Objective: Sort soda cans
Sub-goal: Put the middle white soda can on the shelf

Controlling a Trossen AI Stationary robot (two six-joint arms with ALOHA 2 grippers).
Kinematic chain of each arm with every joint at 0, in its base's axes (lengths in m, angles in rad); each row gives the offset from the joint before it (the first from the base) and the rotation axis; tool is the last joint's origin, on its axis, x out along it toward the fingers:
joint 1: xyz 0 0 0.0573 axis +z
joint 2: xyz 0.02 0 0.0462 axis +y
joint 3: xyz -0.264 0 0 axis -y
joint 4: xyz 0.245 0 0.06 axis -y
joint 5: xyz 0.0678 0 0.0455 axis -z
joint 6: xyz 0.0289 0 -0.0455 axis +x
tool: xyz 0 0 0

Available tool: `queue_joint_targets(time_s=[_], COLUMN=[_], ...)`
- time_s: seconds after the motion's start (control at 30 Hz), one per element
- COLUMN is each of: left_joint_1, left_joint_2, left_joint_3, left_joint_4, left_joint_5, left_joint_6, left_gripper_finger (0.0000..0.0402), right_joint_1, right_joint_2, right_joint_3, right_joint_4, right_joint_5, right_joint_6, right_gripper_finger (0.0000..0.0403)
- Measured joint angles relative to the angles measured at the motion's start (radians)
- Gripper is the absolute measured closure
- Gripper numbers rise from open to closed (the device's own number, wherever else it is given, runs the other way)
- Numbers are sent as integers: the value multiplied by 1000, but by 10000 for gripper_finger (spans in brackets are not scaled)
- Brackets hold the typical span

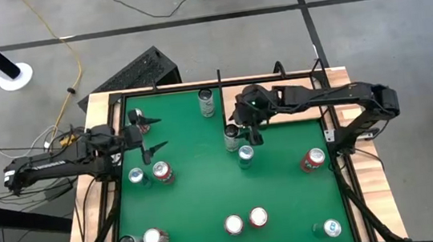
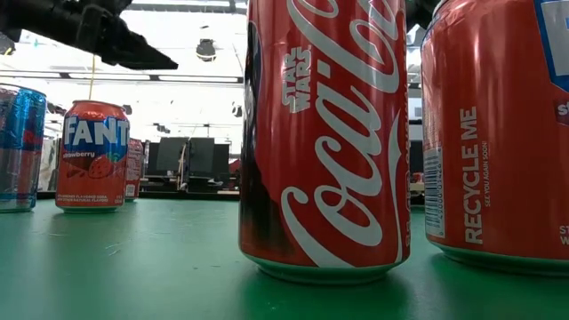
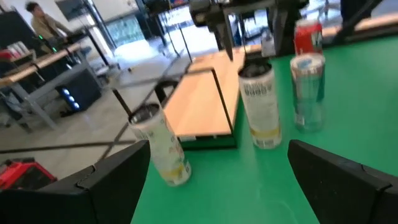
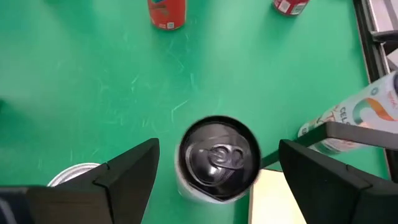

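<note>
Several soda cans stand upright on the green table. My right gripper hangs open over the far middle, slanting down. Its fingers stand on either side of a white can with a dark top, above it and apart from it. A teal can stands just nearer, and a tall white can stands at the far edge. My left gripper is moving, open, at the table's left, pointing level toward the right. Between its fingers the left wrist view shows the white cans far off.
Red cans stand at the near middle, the right and the left. More cans stand at the near left, near right and far left. A black frame rims the table.
</note>
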Motion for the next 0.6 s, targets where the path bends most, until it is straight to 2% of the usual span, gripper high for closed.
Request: queue_joint_targets(time_s=[0.47, 0.6], left_joint_1=[0, 0], left_joint_2=[0, 0], left_joint_3=[0, 0], left_joint_4=[-356, -377], left_joint_5=[-1, 4], left_joint_6=[-5, 1], left_gripper_finger=[33, 33], right_joint_1=[3, 3], right_joint_2=[0, 0], right_joint_3=[0, 0], right_joint_4=[3, -1], right_joint_5=[0, 0], right_joint_6=[-34, -23], right_gripper_finger=[49, 49])
